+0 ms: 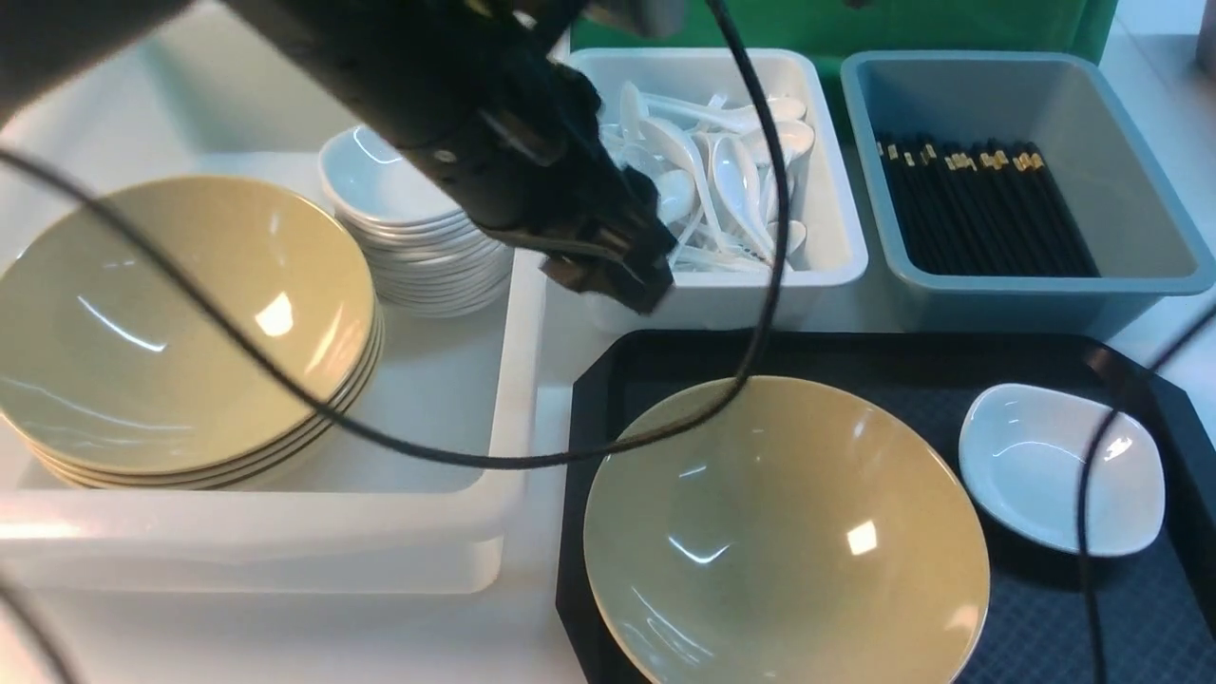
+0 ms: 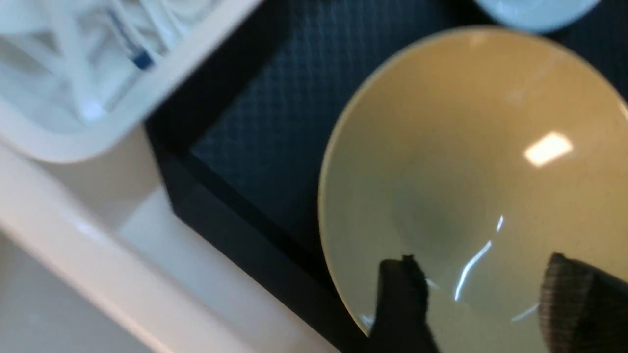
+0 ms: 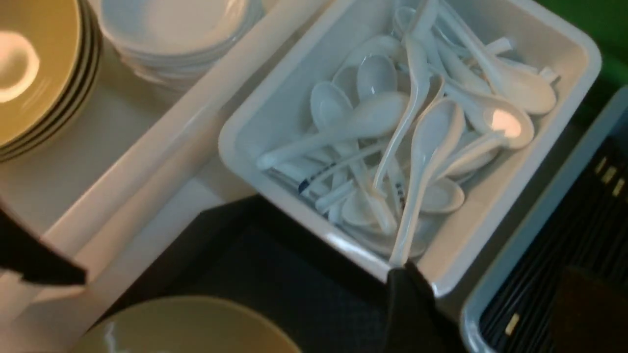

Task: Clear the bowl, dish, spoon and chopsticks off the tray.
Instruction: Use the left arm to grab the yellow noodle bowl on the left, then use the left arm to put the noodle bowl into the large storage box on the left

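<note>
Olive-tan bowl [image 1: 788, 532] sits upright, mouth up, on the near left of the black tray [image 1: 855, 356], white dish [image 1: 1054, 465] just right of it, left gripper [image 2: 481, 262] spread empty facing the bowl, right gripper [image 3: 495, 279] spread empty by the spoon bin [image 3: 294, 98].

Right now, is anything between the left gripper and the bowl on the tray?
Nothing visible. The left gripper is open, and its wrist view shows the bare inside of the bowl straight past the fingers. Only a black cable droops across the bowl's far rim in the front view, so watch it.
</note>
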You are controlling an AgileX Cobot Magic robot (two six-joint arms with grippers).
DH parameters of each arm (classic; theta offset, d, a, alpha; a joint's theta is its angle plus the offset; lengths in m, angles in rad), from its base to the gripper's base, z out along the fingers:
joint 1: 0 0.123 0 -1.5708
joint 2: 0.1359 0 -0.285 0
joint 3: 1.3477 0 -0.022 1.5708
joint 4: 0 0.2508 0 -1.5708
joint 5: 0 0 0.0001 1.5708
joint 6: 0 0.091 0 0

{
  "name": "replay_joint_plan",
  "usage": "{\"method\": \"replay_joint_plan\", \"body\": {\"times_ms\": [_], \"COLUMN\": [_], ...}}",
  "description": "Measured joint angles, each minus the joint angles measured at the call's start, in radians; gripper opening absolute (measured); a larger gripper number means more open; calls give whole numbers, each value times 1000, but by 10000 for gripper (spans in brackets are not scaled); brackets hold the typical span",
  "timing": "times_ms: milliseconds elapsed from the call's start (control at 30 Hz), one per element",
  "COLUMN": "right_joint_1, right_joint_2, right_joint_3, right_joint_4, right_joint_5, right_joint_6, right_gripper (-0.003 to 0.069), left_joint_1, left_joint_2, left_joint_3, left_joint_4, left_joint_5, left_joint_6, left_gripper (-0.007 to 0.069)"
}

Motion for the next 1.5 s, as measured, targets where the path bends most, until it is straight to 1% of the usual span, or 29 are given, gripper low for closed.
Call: {"method": "replay_joint_plan", "body": {"times_ms": [167,233,467,633,767,867,967,1033,1067,1100,1133,1200,1333,1500], "right_joint_1": [1,1,1,1,1,1,1,1,1,1,1,1,1,1], "right_joint_2": [-169,-254,-517,-642,-714,-732,-734,-733,-733,-733,-733,-733,-732,-700], "right_joint_3": [237,370,776,928,995,1005,1005,1005,1005,1005,1005,1005,1005,989], "right_joint_4": [-2,-7,-14,-36,-53,-58,-60,-60,-60,-63,-62,-61,-57,37], "right_joint_5": [-18,-43,-120,-125,-136,-147,-166,-173,-174,-180,-187,-194,-196,-168], "right_joint_6": [-26,-32,-39,-39,-39,-39,-39,-39,-39,-39,-39,-39,-41,-129], "right_gripper": [342,320,266,246,246,246,246,246,246,244,244,242,226,134], "left_joint_1": [-25,-33,-86,-104,-107,-107,-108,-108,-107,-106,-106,-106,-87,-1], "left_joint_2": [118,167,300,370,414,438,457,454,450,437,424,389,276,110], "left_joint_3": [-77,-105,-138,-140,-140,-141,-142,-146,-146,-149,-154,-156,-161,-163], "left_joint_4": [52,93,235,287,267,232,172,150,139,121,109,89,73,46], "left_joint_5": [16,12,-43,-75,-93,-94,-68,-34,-24,3,15,22,11,23], "left_joint_6": [-17,-35,-43,-43,-43,-43,-43,-38,-38,-39,-39,-38,-26,-44], "left_gripper": [427,436,441,441,437,399,232,138,121,76,53,19,5,4]}}
